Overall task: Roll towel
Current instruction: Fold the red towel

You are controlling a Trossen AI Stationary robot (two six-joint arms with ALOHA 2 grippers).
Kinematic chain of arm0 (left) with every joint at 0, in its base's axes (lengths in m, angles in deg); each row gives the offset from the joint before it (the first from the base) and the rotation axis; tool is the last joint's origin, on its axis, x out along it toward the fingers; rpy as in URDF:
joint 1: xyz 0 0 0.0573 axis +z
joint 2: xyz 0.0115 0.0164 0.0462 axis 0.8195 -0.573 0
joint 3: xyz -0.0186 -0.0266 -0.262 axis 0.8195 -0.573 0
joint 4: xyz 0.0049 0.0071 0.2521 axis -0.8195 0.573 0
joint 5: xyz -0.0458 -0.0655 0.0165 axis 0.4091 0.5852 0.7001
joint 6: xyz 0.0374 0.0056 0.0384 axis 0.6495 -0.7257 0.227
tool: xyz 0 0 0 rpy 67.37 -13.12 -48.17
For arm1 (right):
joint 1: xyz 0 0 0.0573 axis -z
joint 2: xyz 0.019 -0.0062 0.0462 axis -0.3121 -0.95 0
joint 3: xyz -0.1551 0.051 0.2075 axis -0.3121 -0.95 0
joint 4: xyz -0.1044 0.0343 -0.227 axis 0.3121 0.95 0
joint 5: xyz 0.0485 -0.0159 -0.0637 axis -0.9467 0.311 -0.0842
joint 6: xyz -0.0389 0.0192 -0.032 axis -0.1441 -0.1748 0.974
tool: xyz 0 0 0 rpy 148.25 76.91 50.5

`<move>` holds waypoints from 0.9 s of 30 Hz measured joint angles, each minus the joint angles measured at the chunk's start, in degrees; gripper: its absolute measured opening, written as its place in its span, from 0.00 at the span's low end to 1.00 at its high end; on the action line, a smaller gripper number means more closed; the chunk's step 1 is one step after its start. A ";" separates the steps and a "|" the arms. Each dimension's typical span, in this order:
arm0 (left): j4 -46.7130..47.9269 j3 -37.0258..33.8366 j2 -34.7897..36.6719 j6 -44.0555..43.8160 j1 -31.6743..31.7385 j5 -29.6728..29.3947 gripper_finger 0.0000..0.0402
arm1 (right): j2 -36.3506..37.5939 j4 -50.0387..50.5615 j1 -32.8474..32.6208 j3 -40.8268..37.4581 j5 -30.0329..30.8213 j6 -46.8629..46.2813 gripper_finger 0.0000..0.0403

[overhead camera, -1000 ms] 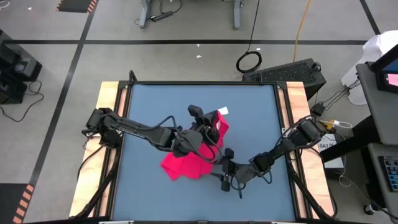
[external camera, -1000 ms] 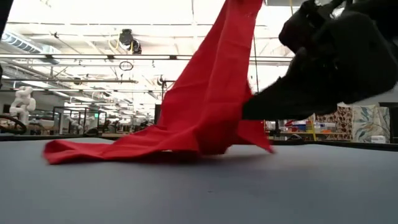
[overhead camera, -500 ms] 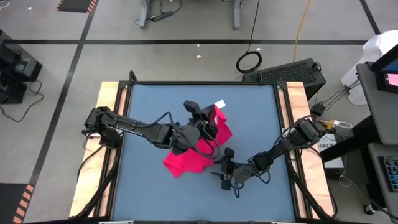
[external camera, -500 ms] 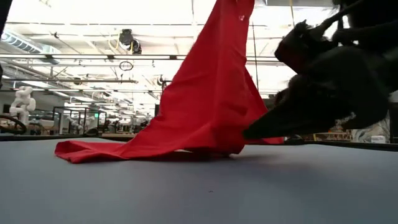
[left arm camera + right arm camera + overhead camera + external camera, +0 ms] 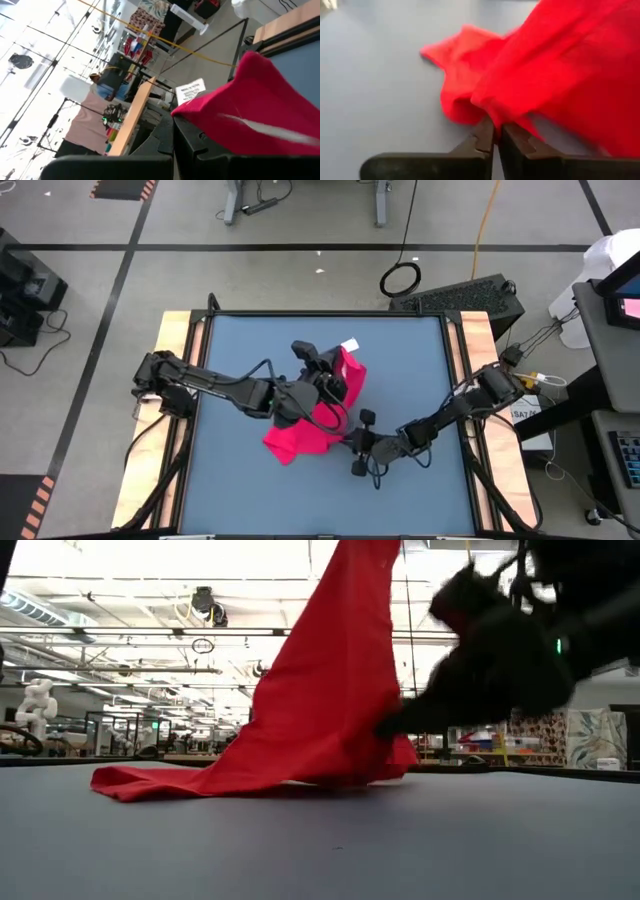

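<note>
While the bright red-pink soft cloth towel [image 5: 318, 412] is draping limp mid-table, the left gripper [image 5: 325, 376] is pinching its raised part and the right gripper [image 5: 496, 136] is pinching its low edge, the best hold for such floppy fabric.

towel [image 5: 318, 412]: 1, red, only cloth
white tag [image 5: 351, 346]: 1, on towel's far edge
arms: 2, dark
left gripper [image 5: 322, 385]: 1
right gripper [image 5: 345, 442]: 1
table [image 5: 420, 370]: 1, blue top
person [image 5: 92, 122]: 1, beyond table
</note>
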 joint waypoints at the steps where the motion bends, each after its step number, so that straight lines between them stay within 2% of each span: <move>1: 0.03 0.00 0.71 0.32 -0.56 -0.23 0.00 | 2.17 1.67 0.04 0.00 0.09 0.47 0.04; 11: -0.09 0.00 8.45 -0.38 -7.43 -0.98 0.00 | 31.53 28.65 -0.34 0.00 6.34 2.74 0.01; 16: 7.56 0.00 10.87 -9.04 -9.68 -1.17 0.00 | 41.91 41.38 -0.99 0.00 3.44 -2.66 0.01; 19: 16.87 0.00 11.20 -18.21 -8.90 -1.20 0.00 | 43.66 49.04 -1.85 0.00 -1.61 -8.89 0.01; 23: 29.35 -0.07 10.97 -29.89 -6.35 -0.80 0.00 | 41.82 56.93 -4.19 0.00 -8.14 -18.31 0.01; 27: 34.91 -0.86 10.88 -39.57 -2.67 7.04 0.00 | 37.69 60.02 -6.62 0.00 -11.18 -25.45 0.01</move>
